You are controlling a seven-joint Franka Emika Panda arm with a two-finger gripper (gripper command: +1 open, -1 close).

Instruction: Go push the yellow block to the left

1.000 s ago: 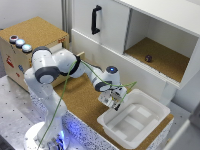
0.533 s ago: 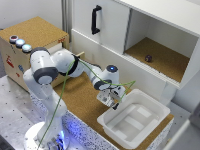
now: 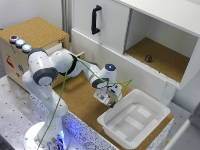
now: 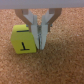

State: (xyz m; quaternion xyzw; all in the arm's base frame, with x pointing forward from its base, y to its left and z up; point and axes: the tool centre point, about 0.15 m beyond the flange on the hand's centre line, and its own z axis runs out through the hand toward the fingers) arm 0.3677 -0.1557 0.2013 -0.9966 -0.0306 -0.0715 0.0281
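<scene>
Cork-topped counter carrying a white tub at the edge toward the exterior view's right. Yellow block resting directly on the cork, marked with a dark T. Shelf in the open cabinet bearing a small dark ball.

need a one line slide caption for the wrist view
Wrist view: the gripper reaches down to the cork surface, fingers beside the yellow block marked with a T.

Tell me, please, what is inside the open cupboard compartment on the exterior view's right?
A small dark ball lies on the compartment's cork floor. Nothing else shows there, but the front wall hides the near floor edge.
</scene>
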